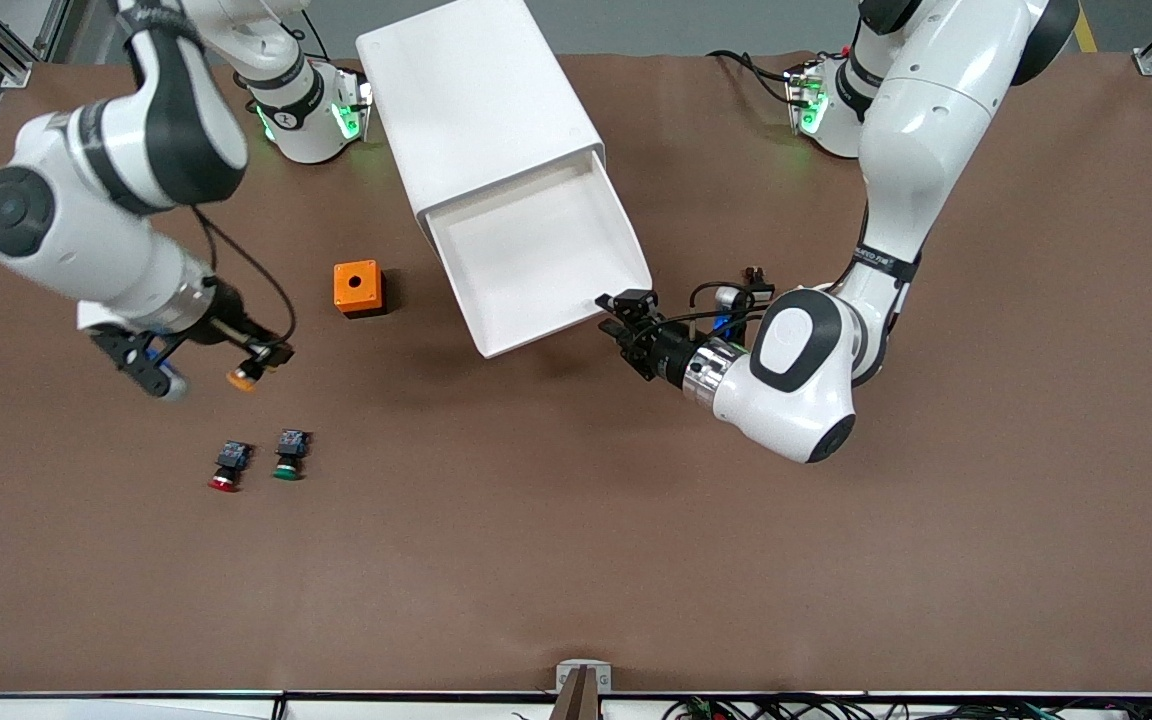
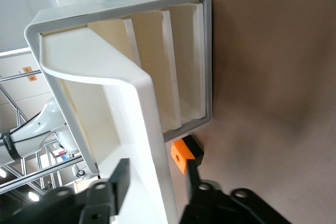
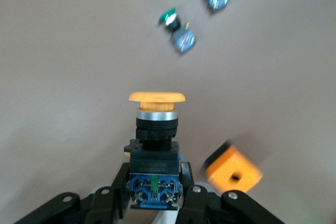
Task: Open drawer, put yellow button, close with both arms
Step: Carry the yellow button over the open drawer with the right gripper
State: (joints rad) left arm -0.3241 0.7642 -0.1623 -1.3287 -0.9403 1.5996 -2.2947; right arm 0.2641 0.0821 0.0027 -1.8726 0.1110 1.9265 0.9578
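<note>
Yellow button (image 3: 156, 98) clamped in right gripper (image 1: 254, 366) above brown table (image 1: 636, 560); left gripper (image 1: 626, 310) straddles drawer (image 1: 536, 260).

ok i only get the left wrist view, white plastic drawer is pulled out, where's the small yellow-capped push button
Observer: The yellow-capped push button is clamped in the right gripper.
Operator: over the drawer yet
Observer: No, it is over bare brown table toward the right arm's end.
Operator: drawer empty
Observer: The front view shows nothing in the white top drawer; the left gripper is at its front corner.
</note>
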